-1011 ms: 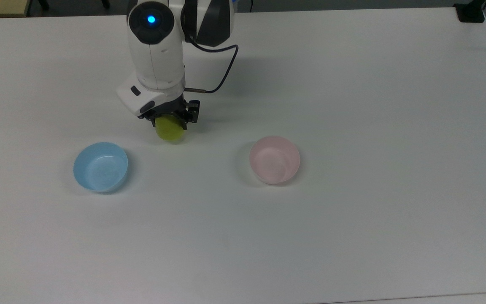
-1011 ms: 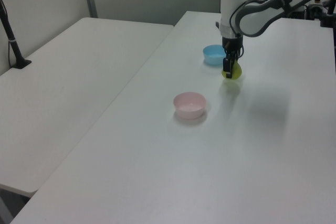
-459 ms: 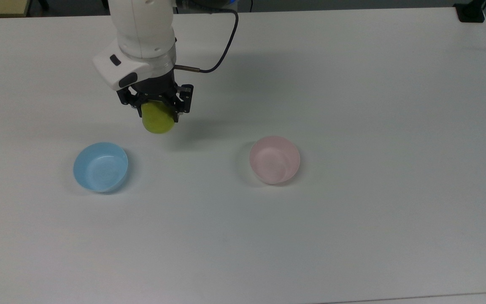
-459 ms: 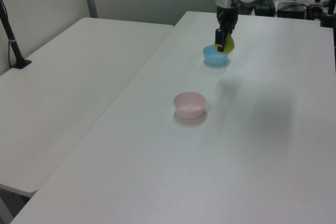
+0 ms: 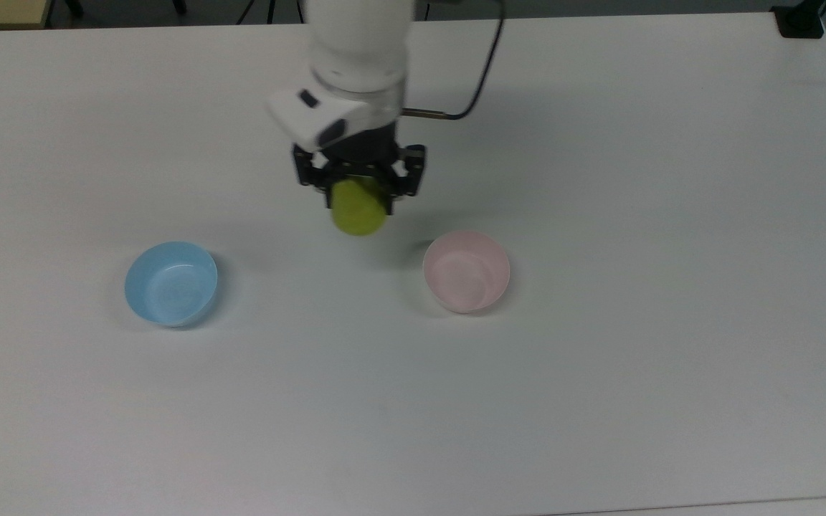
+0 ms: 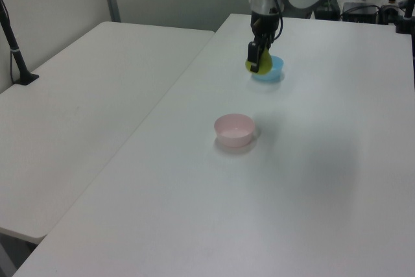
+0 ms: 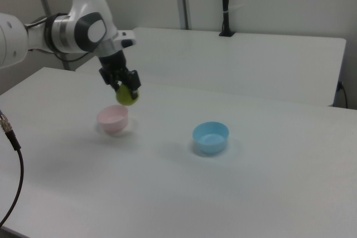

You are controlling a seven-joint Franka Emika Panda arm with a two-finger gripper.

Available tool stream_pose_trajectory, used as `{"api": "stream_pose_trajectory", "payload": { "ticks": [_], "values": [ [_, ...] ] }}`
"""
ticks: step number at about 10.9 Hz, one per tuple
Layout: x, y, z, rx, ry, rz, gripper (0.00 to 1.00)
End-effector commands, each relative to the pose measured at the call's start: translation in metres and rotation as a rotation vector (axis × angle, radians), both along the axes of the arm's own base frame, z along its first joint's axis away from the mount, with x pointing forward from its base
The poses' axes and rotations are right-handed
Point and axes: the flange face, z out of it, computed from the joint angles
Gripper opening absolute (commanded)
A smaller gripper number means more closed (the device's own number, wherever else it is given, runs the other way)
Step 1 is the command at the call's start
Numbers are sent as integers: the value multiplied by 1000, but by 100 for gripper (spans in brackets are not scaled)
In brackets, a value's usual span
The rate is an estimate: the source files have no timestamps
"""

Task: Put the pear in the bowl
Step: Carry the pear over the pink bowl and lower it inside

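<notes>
In the top view, the gripper [image 5: 360,188] is seen clenched on the pear [image 5: 359,211], which hangs clear of the tabletop [image 5: 671,215]. Half a second earlier the pear was held nearer the blue bowl [image 5: 171,283]; it has since been carried across toward the pink bowl [image 5: 466,271], which now lies at about four o'clock from the pear, near but not yet beneath it. Neither bowl has been shifted. The carry leg is judged to be well under way, with only a short further travel and a lowering left before release.

In the left view, the gripper [image 6: 257,56] is seen gripping the pear [image 6: 257,64] high above the tabletop [image 6: 324,180]. The fruit overlaps the blue bowl [image 6: 270,69] only by line of sight. The pink bowl [image 6: 233,129] sits at roughly six o'clock from the pear. Compared with a second ago, the pear has been lifted and moved toward the left view's left.

In the right view, the gripper [image 7: 124,82] is shown closed on the pear [image 7: 126,96], held just above and at about two o'clock from the pink bowl [image 7: 113,120], with a clear gap between them. The blue bowl [image 7: 211,137] stands well apart at about four o'clock. The grasp looks firm, so a drop short of the rim is judged unlikely.
</notes>
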Motion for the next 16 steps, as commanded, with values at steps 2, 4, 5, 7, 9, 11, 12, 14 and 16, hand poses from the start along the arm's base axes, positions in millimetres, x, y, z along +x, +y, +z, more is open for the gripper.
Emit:
{"api": "stream_pose_trajectory", "payload": {
  "ticks": [2, 4, 5, 7, 9, 11, 12, 14, 16],
  "values": [
    [14, 68, -48, 10, -32, 65, 32],
    [18, 91, -71, 18, -55, 100, 33],
    [20, 98, -79, 21, -65, 111, 33],
    [25, 104, -89, 30, -101, 123, 36],
    [24, 117, -105, 30, -93, 146, 40],
    [23, 121, -122, 20, -74, 157, 43],
    [21, 129, -125, 18, -70, 169, 44],
    [21, 130, -131, 13, -63, 173, 58],
    [21, 130, -129, 14, -66, 172, 83]
  ]
}}
